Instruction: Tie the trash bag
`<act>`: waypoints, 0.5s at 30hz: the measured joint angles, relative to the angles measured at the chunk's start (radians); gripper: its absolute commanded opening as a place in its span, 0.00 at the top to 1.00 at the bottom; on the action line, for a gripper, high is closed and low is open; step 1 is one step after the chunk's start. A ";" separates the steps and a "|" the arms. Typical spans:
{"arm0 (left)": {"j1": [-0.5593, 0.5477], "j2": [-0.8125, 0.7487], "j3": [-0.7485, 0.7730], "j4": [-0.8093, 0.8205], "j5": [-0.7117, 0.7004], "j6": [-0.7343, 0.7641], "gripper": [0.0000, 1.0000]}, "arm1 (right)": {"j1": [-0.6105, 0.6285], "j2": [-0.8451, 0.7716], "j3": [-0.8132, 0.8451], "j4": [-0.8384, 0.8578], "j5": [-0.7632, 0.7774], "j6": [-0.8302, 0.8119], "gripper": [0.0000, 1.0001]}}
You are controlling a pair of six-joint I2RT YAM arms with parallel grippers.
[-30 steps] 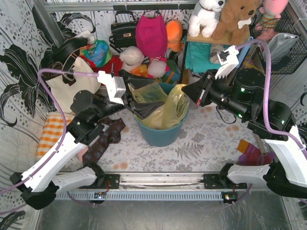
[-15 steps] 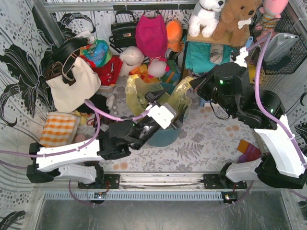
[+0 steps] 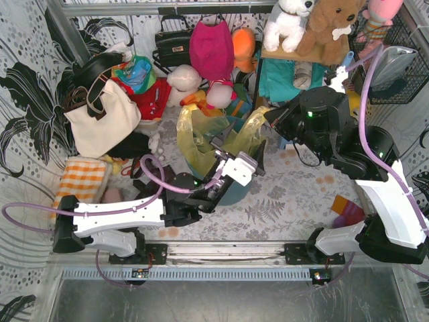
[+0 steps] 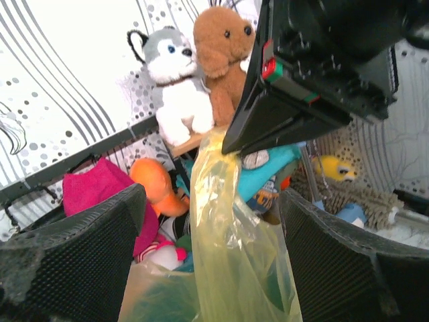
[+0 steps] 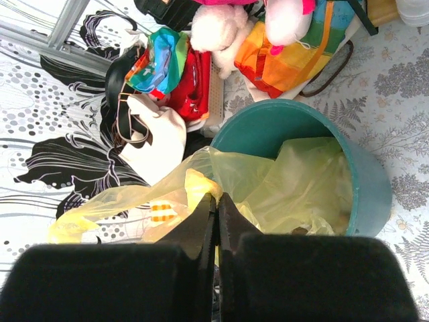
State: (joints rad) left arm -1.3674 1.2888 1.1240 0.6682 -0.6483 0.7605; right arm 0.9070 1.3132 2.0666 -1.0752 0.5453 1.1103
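The yellow-green trash bag (image 3: 201, 134) lines the teal bin (image 5: 365, 181), its rim flaps pulled up. My right gripper (image 3: 269, 115) is shut on the tip of the right flap (image 5: 201, 181) and holds it above the bin. In the right wrist view the jaws (image 5: 216, 204) are pressed together with yellow plastic pinched between them. My left gripper (image 3: 234, 142) reaches over the bin from the front and stands wide open. In the left wrist view that stretched flap (image 4: 228, 228) hangs between its two fingers (image 4: 74, 255), touching neither, and runs up to the right gripper (image 4: 295, 100).
A cream tote bag (image 3: 100, 124) and an orange checked cloth (image 3: 77, 181) lie to the left of the bin. Plush toys (image 3: 315, 27), a pink bag (image 3: 211, 47) and a black handbag (image 3: 173, 43) crowd the back. A wire basket (image 3: 395, 60) hangs at the right.
My left arm swung from the bin's left side across its front, bringing the open gripper round the raised flap. The right gripper shifted slightly right, still pinching the flap.
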 measured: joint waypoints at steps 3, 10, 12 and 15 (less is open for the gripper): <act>0.010 0.006 0.000 0.054 0.034 -0.002 0.13 | 0.000 0.000 0.000 0.005 -0.008 0.000 1.00; 0.082 0.061 0.002 0.094 0.114 -0.043 0.17 | 0.000 -0.001 0.000 0.013 -0.026 -0.004 1.00; 0.102 0.082 0.003 0.094 0.129 -0.055 0.19 | 0.000 -0.003 -0.003 0.021 -0.031 -0.005 1.00; 0.123 0.112 0.011 0.091 0.146 -0.065 0.27 | 0.000 -0.011 -0.015 0.032 -0.039 -0.007 1.00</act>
State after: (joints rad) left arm -1.2442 1.4006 1.1351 0.7593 -0.5026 0.6956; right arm 0.9070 1.3018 2.0514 -1.0435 0.5060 1.1030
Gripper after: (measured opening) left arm 0.800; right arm 0.002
